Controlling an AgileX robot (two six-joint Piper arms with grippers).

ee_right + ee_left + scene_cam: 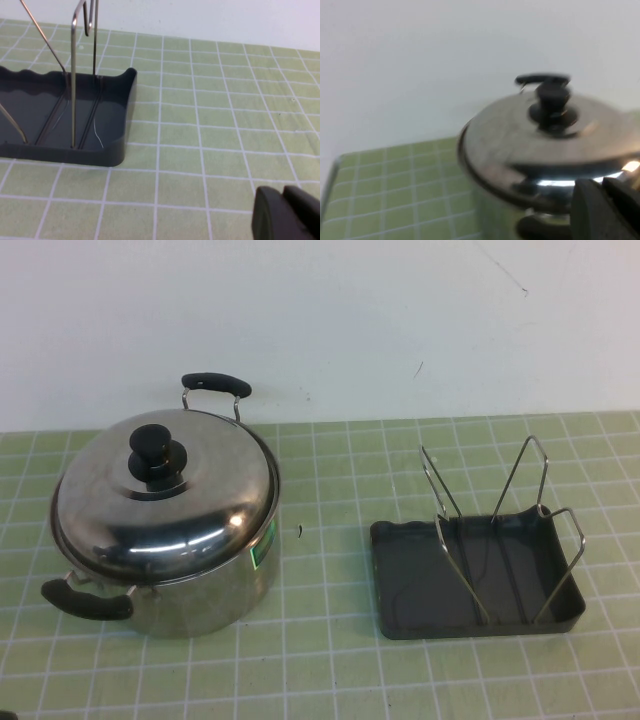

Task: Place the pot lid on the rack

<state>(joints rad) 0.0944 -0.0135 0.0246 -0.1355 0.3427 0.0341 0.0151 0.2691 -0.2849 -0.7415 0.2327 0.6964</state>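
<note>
Squarely knob-up pot lid (170, 510); grippers (603, 210) (283, 215) nearby

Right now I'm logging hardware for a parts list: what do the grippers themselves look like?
Little shows. The left gripper appears only in its wrist view as dark, matte black rounded finger pieces, blurred. The right gripper looks alike: black, smooth, rounded blocks. No cables, markings or arm links are visible; neither arm appears in the high view.

Silver pot lid (180, 505), dark-grey rack (405, 580), green-checked mat (330, 670)
</note>
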